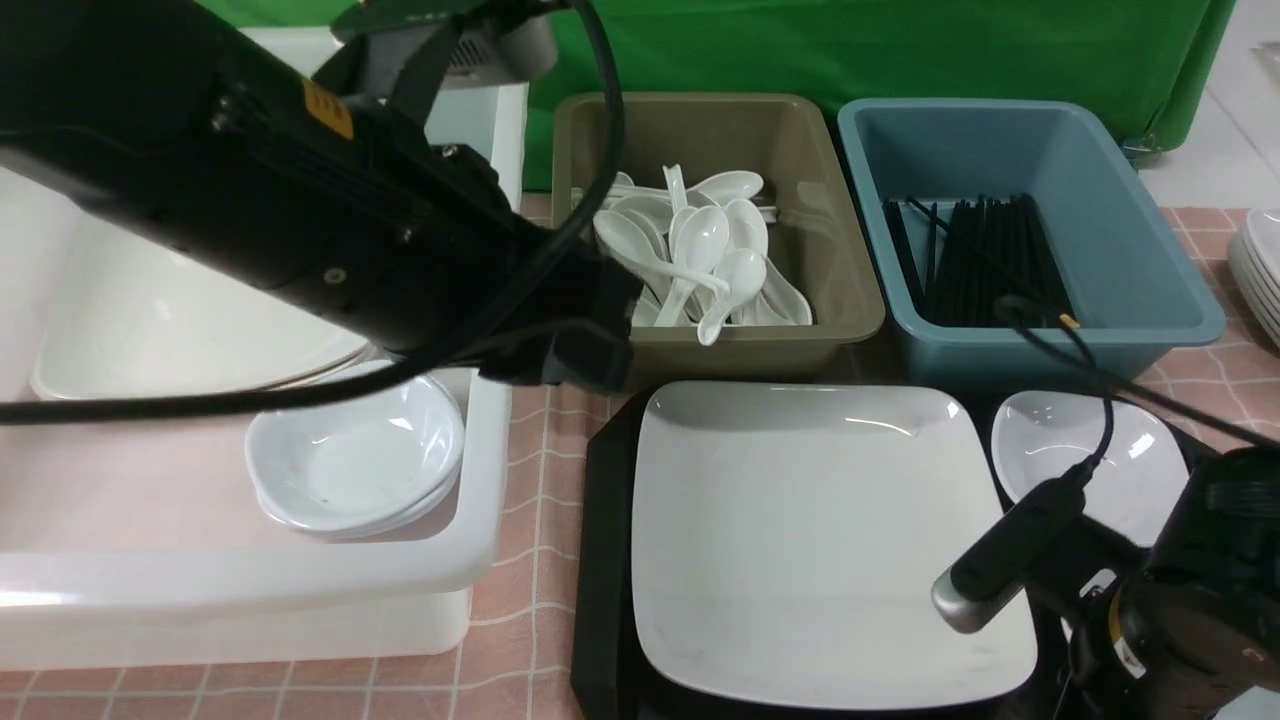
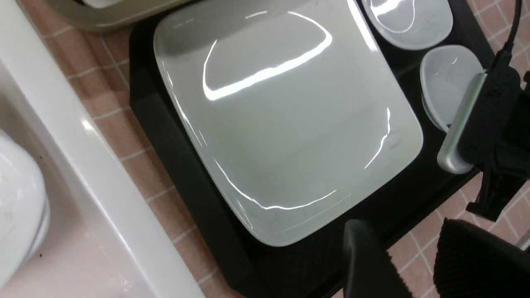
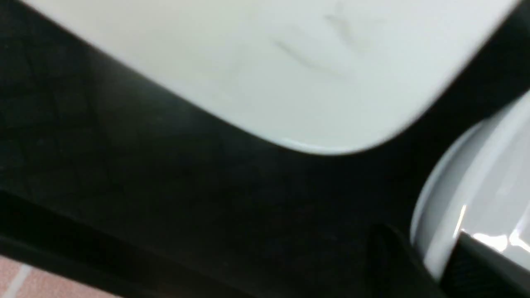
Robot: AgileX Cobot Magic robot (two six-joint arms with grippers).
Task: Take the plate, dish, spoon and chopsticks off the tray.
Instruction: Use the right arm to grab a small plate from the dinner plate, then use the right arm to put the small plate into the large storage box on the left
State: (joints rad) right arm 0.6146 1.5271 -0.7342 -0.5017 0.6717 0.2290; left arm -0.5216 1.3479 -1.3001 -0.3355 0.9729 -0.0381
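Observation:
The large white plate [image 1: 820, 540] [image 2: 285, 124] fills most of the black tray [image 1: 605, 560] [image 2: 174, 136]. One small white dish [image 1: 1090, 460] [image 2: 408, 18] sits at the tray's far right. A second dish [image 2: 449, 80] [image 3: 476, 198] lies nearer, partly under the right arm. My right gripper [image 3: 430, 252] is shut on this dish's rim, one finger inside and one outside. My left gripper [image 2: 403, 231] hangs open and empty over the tray's far left corner. No spoon or chopsticks show on the tray.
A tan bin [image 1: 700, 120] holds several white spoons and a blue bin [image 1: 1120, 170] holds black chopsticks, both behind the tray. A white tub [image 1: 480, 500] at left holds stacked dishes [image 1: 355, 455]. More plates [image 1: 1262, 270] are stacked at the right edge.

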